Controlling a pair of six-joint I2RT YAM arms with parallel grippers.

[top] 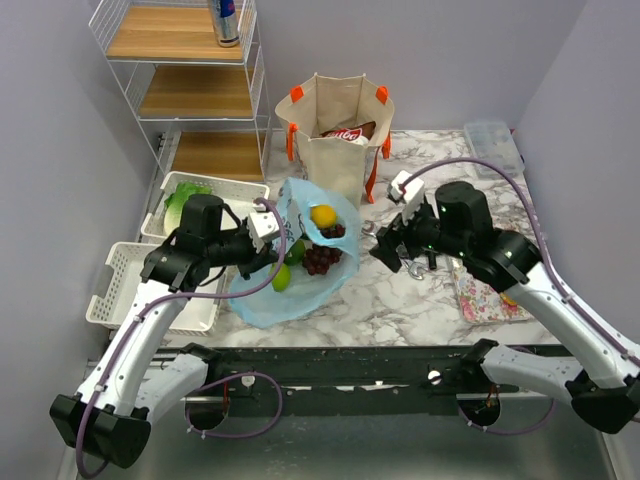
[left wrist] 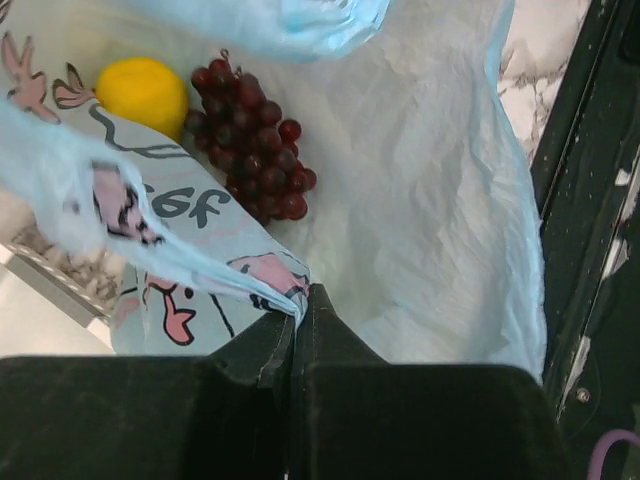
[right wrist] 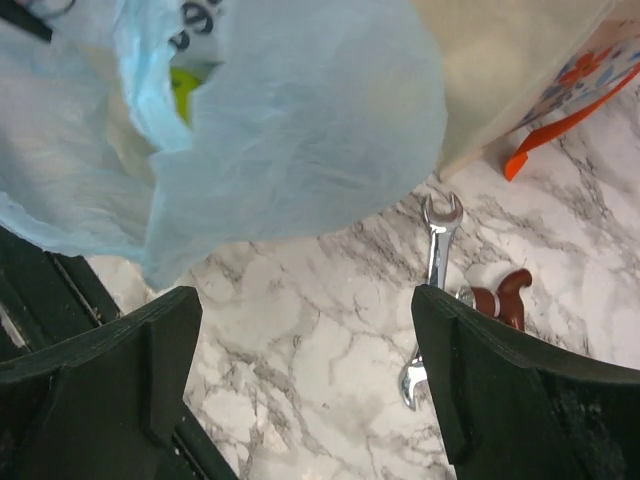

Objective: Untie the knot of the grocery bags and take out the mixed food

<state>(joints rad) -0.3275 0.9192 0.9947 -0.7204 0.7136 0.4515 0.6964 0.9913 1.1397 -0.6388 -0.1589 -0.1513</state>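
The light-blue plastic bag (top: pixel 300 270) lies open on the marble table. In it sit a yellow fruit (top: pixel 323 215), dark grapes (top: pixel 320 260) and green fruits (top: pixel 283 277). My left gripper (top: pixel 272 237) is shut on the bag's printed edge (left wrist: pixel 260 280) and holds it up; the grapes (left wrist: pixel 250 140) and yellow fruit (left wrist: pixel 145 93) lie beyond. My right gripper (top: pixel 385 248) is open and empty just right of the bag (right wrist: pixel 280 130). The beige tote (top: pixel 338 135) with orange handles stands behind, a red snack packet (top: pixel 345 133) in it. Lettuce (top: pixel 183 203) lies in a basket.
A wrench (right wrist: pixel 430 290) and a brown-handled tool (right wrist: pixel 500 298) lie on the marble under my right gripper. White plastic baskets (top: pixel 125 285) stand at the left. A shelf rack (top: pixel 185 90) at the back left holds a drink can (top: pixel 226 22). A floral pad (top: pixel 485 295) lies right.
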